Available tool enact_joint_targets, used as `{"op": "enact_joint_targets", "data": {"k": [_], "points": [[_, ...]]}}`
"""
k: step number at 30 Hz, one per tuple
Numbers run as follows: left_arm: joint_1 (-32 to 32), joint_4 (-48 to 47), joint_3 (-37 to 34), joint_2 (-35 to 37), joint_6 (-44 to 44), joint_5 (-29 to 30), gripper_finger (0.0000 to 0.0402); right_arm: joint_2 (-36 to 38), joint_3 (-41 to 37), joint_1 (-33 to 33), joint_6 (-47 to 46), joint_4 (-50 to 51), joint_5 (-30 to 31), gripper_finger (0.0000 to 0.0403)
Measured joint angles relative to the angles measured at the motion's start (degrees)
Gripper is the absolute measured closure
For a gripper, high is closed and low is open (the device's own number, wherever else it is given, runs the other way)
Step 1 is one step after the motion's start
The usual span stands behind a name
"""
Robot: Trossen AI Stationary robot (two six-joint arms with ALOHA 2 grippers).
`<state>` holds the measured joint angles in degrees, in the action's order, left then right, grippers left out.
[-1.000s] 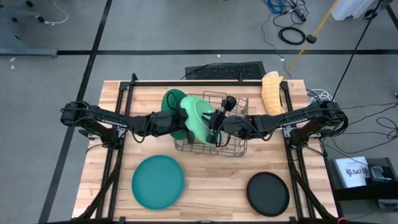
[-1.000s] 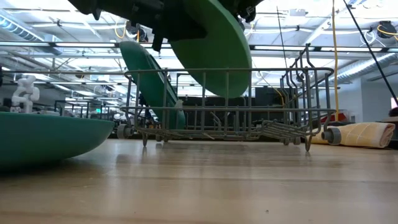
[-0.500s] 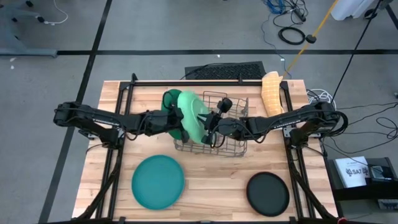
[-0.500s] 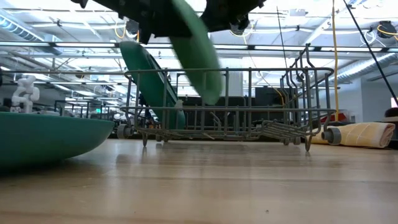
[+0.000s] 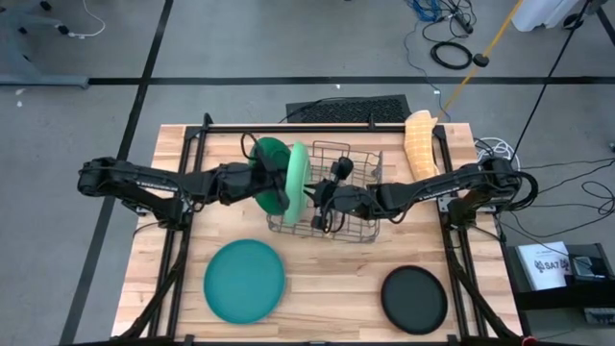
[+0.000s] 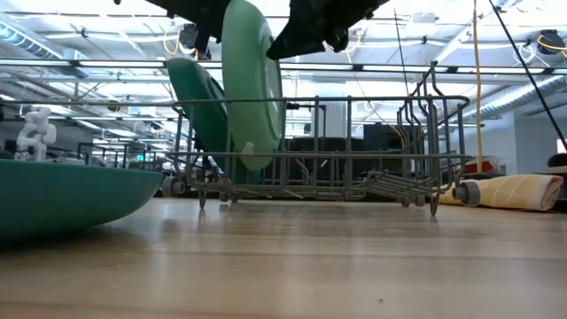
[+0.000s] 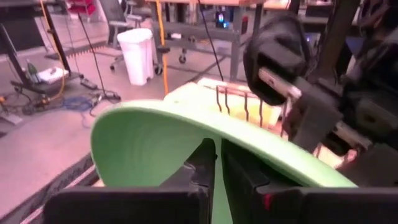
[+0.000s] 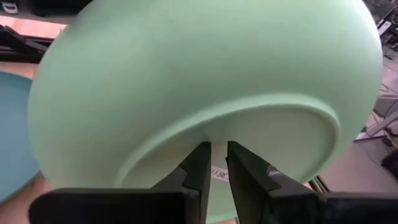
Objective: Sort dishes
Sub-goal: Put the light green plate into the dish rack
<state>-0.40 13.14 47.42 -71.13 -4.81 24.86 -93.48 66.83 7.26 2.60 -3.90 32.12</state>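
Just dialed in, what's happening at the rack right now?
The left gripper holds the light-green plate on edge at the rack's left end: it pinches the rim, while the right gripper is at the underside, gripping nothing. A green plate already stands there. A teal plate and a black plate lie on the table.

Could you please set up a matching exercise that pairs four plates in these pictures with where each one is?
Things:
1. light-green round plate
2. teal-green round plate
3. black round plate
4. dark-green round plate

Places:
A. flat on the table, on the right arm's side
B. leaning at the left end of the grey wire rack
C. on edge over the rack, gripped by left gripper
D. flat on the table, on the left arm's side

Pairs: 1-C, 2-D, 3-A, 4-B
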Motion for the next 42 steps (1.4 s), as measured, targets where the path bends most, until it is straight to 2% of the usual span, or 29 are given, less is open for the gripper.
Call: {"op": "enact_joint_targets", "data": {"k": [9,14,20,24,28,36,42], "points": [[-0.2,-0.5,-0.1,1.4,1.7,1.4,0.0372,-0.3,0.1,-2.2,0.1,0.0,0.6,0.0353],[-0.5,-5.4,-0.1,1.7,5.2,1.4,0.0372,-0.3,0.1,-3.5,0.0,0.7,0.5,0.0353],[-0.9,-9.7,-0.2,2.3,4.2,6.4,0.0372,-0.3,0.1,-4.8,-0.6,1.2,0.5,0.0353],[-1.8,-9.3,-0.2,4.7,7.3,7.9,0.0372,-0.3,0.1,-5.3,-1.3,1.8,0.5,0.0353],[-2.0,-11.4,-0.2,7.3,8.7,11.6,0.0372,-0.3,0.1,-5.4,-1.6,1.8,-2.1,0.0353],[-2.6,-15.3,-0.2,12.7,8.7,13.6,0.0372,-0.3,0.1,-5.3,-1.0,1.4,-2.9,0.0353],[-4.4,-14.9,-0.2,16.1,11.0,13.7,0.0372,-0.3,0.1,-5.3,3.2,-4.6,-8.3,0.0353]]}}
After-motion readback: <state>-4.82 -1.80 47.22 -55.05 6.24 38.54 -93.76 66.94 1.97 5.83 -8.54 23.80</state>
